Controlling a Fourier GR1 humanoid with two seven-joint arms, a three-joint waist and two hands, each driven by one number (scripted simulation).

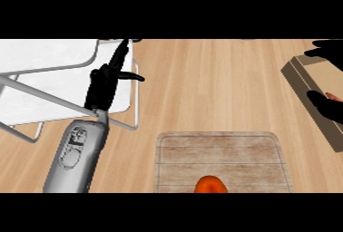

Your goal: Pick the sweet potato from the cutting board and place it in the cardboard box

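Evidently the transfer is not complete, and it may not have started. 1 orange-red, rounded item, taken to be the sweet potato [209, 185], lies on the near edge of the pale wooden cutting board [221, 149]. Its near part is cut off by the lower limit of the view. No hand touches it.

The cardboard box [305, 77] sits at the right edge of the wooden counter [214, 81], well apart from the board, and only part of it is in view.

The right hand [327, 108] shows as 2 dark shapes at the right edge, over the box. Too little of it is visible, so I cannot tell whether it is open, closed or holding something. A small pinkish patch [333, 96] shows between those 2 shapes; its nature cannot be determined.

The left hand [104, 88] is at the far left, over a white wire-framed rack [40, 59]. It is relaxed, with fingers extended toward the far side and the thumb out to the right, and it holds nothing.

Assessment: if the item on the board is the task object, then the pick, the carry to the right and the release into the box all remain. The right hand is nearer the box than the board, so it would need to come back to the near centre.
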